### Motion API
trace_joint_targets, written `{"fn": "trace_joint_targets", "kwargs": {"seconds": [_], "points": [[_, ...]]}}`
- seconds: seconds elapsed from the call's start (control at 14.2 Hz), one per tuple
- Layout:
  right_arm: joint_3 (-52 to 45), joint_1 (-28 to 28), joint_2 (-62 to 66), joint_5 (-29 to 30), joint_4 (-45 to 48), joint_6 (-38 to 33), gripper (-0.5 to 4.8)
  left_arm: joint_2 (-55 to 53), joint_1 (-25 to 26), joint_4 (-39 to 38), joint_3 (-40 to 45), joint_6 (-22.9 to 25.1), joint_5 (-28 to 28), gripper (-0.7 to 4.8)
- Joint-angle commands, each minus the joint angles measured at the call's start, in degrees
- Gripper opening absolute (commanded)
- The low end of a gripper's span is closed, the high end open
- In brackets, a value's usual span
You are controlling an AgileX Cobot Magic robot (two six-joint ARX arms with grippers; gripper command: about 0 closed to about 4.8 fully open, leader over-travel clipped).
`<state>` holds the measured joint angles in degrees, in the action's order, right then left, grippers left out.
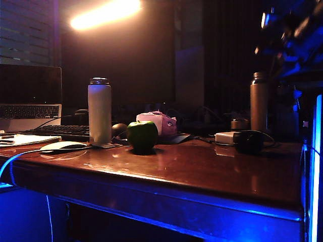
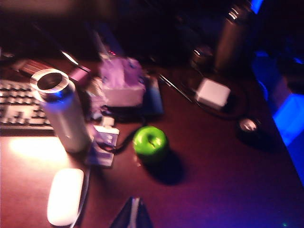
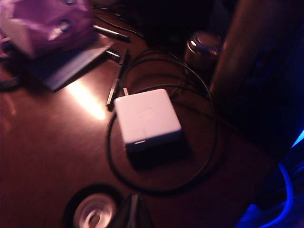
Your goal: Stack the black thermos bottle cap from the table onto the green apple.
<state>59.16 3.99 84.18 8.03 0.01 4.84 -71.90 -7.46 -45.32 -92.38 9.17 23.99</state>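
The green apple (image 1: pixel 142 136) sits upright near the middle of the wooden table (image 1: pixel 212 171), also seen in the left wrist view as the green apple (image 2: pixel 150 141). The black thermos bottle cap (image 1: pixel 249 142) stands at the right beside a white charger (image 1: pixel 227 137), its silvery inside facing up. My right gripper (image 3: pixel 133 210) is shut and empty, hovering high above the table. My left gripper (image 2: pixel 134 213) is shut and empty, above the table short of the apple. The cap (image 2: pixel 251 130) lies far off to the apple's right.
A tall white thermos (image 1: pixel 99 111) with an open top stands left of the apple, with a white mouse (image 1: pixel 63 146) and keyboard (image 1: pixel 60 132) further left. A pink tissue pack (image 1: pixel 157 122) lies behind. A brown thermos (image 1: pixel 259 101) and charger cable (image 3: pixel 161 185) crowd the cap's side.
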Motion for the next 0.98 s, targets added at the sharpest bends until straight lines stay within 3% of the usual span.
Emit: {"fn": "trace_joint_targets", "kwargs": {"seconds": [0.07, 0.14, 0.49, 0.77, 0.98], "points": [[0.3, 0.3, 4.6, 6.4, 5.5, -1.1, 1.36, 0.2, -0.2, 1.3, -0.3, -0.9, 0.3, 0.03], [0.3, 0.7, 7.0, 7.3, 6.9, -1.1, 4.79, 0.2, -0.2, 1.3, -0.3, -0.9, 0.3, 0.03], [0.4, 4.4, 16.9, 2.3, 10.9, -7.2, 4.79, 0.2, -0.2, 1.3, -0.3, -0.8, 0.7, 0.03], [0.4, 7.8, 17.7, -9.9, 13.9, -7.5, 4.79, 0.2, -0.2, 1.3, -0.3, -0.8, 0.7, 0.03], [0.4, 7.8, 18.7, -11.1, 14.0, -7.7, 4.79, 0.2, -0.2, 1.3, -0.3, -0.8, 0.7, 0.03]]}}
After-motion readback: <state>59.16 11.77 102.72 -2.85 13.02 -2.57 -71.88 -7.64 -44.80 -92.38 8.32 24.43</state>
